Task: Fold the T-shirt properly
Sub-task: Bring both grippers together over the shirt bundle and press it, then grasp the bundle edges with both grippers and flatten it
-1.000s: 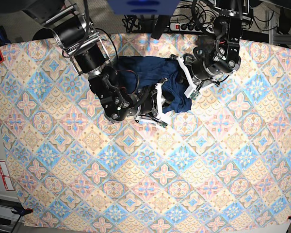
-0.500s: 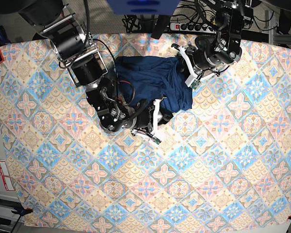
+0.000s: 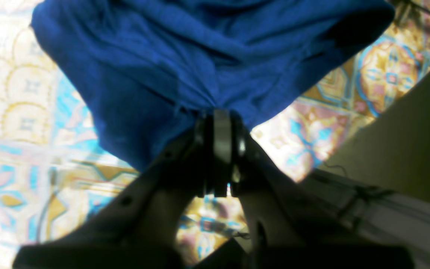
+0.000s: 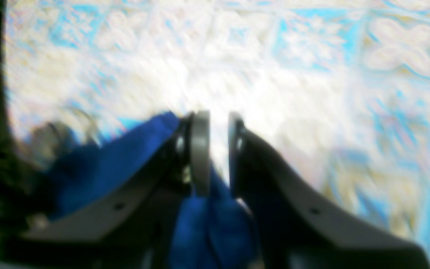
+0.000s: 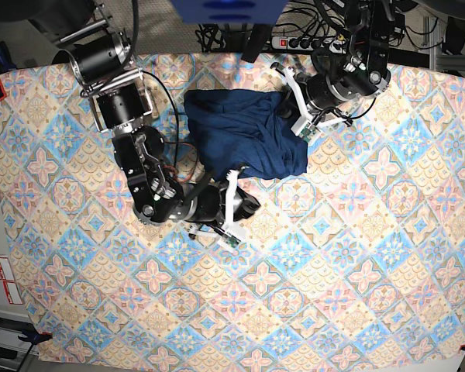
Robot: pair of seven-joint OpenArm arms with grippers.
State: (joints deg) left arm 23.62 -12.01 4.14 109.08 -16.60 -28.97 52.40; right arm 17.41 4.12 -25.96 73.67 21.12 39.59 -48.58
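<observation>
The shirt (image 5: 244, 136) lies bunched in a rumpled heap at the far middle of the table (image 5: 356, 271), which is covered by a cloth patterned in blue, pink and tan tiles. It is dark blue, with no print showing, creased and gathered rather than flat. The left tool (image 5: 301, 115) sits at the shirt's edge on the base view's right. In the left wrist view that left tool (image 3: 218, 119) has its jaws pressed together on a pinch of fabric, and the shirt (image 3: 200, 56) fans out from the pinch in radiating wrinkles, lifted off the patterned cloth behind it. The right tool (image 5: 231, 208) reaches in from the base view's left, its arm bent across the table, and its black fingers stand just clear of the shirt's near lower edge. In the right wrist view, which is blurred, the right tool (image 4: 218, 149) has its jaws a narrow gap apart, with blue cloth (image 4: 207, 220) bunched low between them and spilling out to one side; the jaws look empty, with that fold behind them. Beyond the table's far edge a power strip (image 5: 298, 43) and loose cables lie on the floor.
</observation>
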